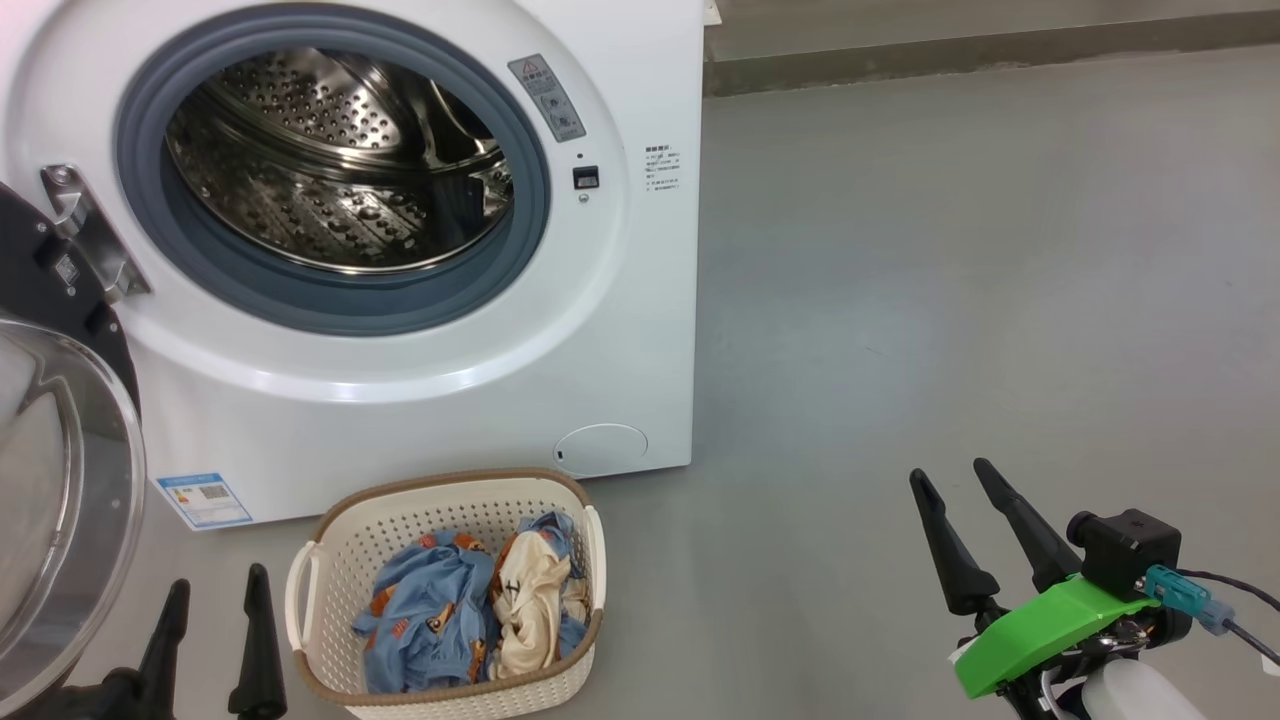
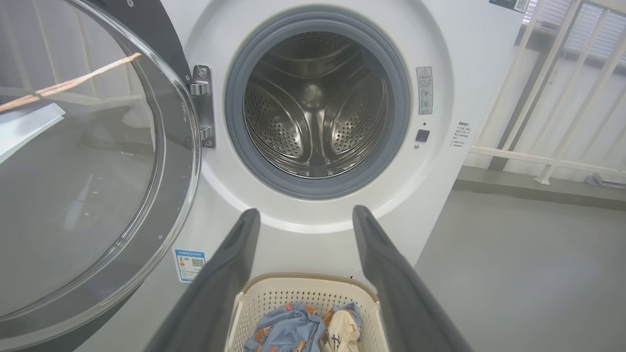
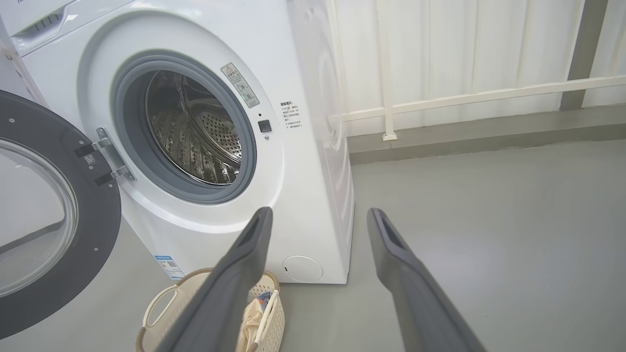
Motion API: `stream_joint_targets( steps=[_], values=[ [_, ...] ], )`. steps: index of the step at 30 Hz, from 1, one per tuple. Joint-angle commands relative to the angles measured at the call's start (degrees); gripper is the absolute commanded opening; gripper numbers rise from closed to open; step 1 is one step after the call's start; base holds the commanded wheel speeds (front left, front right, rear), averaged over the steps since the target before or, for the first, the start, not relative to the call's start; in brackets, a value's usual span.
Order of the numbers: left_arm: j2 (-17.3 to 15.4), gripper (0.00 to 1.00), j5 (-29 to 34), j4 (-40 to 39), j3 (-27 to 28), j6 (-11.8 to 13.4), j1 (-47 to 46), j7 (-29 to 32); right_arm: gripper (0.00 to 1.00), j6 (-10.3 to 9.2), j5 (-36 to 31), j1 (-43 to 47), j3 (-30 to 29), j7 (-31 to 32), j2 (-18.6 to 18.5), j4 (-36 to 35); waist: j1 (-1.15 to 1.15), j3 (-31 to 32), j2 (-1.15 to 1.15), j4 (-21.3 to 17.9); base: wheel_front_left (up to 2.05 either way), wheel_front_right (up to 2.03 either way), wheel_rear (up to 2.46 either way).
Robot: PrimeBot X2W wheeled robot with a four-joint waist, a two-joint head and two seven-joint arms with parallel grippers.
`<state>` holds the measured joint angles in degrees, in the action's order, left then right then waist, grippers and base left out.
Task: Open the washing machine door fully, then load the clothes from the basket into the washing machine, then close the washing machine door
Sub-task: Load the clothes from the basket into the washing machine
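The washing machine door (image 1: 60, 500) hangs open; the clothes (image 1: 430, 605) sit in the basket (image 1: 400, 520) before the washing machine (image 1: 620, 330) — our left gripper (image 1: 219, 578) and right gripper (image 1: 950, 472) spread, empty.

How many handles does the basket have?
2. One handle is on the left side of the basket, and the other handle is on its right side. No more seem hidden.
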<state>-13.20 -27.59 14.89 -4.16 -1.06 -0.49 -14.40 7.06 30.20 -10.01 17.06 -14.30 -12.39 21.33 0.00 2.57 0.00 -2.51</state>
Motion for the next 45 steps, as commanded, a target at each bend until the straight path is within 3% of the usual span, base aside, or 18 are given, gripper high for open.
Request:
stream_joint_targets(
  steps=[1, 45],
  values=[
    [-1.21, 1.0, 0.68, -0.81, 2.08, -0.12, -1.58, -0.6, 1.0, 0.43, -0.52, -0.92, 0.66, -0.7, -0.38, -1.46, 0.0, 0.0, 0.0, 0.09, 0.0, 0.0, 0.0],
    [0.49, 1.0, 3.03, 0.05, 4.22, -1.96, -1.9, -0.6, 1.0, 0.43, -0.11, -0.85, 0.55, -0.7, 0.11, -1.29, 0.0, -0.25, 0.0, 0.86, 0.16, -0.16, 0.0]
  ],
)
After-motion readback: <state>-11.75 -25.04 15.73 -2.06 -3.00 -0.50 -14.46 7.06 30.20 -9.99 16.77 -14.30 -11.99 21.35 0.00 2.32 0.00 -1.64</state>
